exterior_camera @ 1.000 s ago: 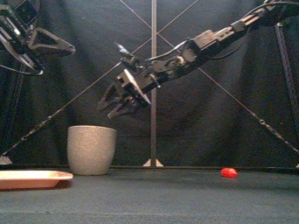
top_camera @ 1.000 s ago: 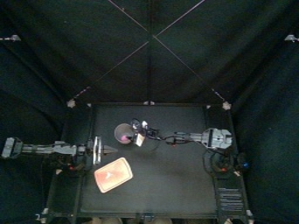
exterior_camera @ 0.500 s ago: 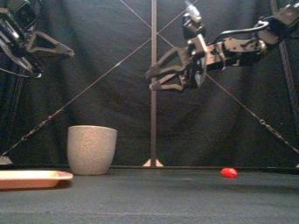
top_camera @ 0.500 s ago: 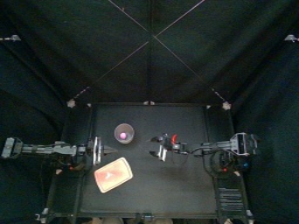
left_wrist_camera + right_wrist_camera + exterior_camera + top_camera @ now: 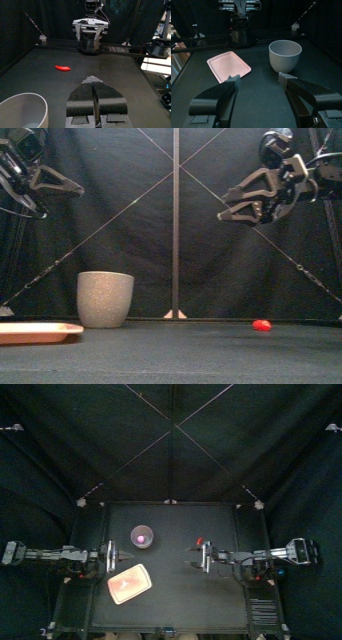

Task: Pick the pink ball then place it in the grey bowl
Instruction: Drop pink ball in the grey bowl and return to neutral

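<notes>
Black table [image 5: 187,589] bears the grey bowl [image 5: 104,299], pink ball [image 5: 142,537] inside, ahead of the spread, empty right hand [image 5: 258,76]; the left hand [image 5: 93,79], pressed together, sits near the bowl.

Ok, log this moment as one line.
pink ball: in grey bowl | right gripper: open, empty, raised | left gripper: shut, parked left | red toy: on table

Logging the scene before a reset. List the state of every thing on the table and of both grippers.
Grey cup: upright, holding the pink ball.
Pink ball: inside the grey cup.
Pink tray: flat on the table, empty.
Small red toy: lying loose on the table.
Left gripper: shut, empty.
Right gripper: open, empty, raised above the table.
</notes>
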Controlling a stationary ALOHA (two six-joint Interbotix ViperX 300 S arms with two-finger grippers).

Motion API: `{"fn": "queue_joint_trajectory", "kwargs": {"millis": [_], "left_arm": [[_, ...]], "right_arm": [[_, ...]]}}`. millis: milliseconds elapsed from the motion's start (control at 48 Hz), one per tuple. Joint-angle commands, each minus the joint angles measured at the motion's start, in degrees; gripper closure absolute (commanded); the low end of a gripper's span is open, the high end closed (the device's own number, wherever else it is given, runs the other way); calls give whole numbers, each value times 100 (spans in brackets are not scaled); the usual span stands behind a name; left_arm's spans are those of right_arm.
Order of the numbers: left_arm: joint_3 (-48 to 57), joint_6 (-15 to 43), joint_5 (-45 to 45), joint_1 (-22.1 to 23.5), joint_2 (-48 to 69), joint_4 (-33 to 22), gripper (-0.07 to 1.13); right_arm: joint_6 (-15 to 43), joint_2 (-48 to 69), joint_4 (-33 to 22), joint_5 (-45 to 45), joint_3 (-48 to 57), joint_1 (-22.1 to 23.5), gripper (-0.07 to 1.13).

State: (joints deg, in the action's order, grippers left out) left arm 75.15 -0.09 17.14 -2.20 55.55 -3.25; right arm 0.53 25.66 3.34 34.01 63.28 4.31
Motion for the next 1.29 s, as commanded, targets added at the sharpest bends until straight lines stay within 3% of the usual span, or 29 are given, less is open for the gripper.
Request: {"fn": "queue_joint_trajectory", "kwargs": {"millis": [21,1292], "left_arm": [[-53,9,26,-26,-18,-18,101],[79,26,-44,-123,-9,-18,101]], "right_arm": [[0,492,44,53,237,18,10],[18,984,53,-220,642,299,10]]}}
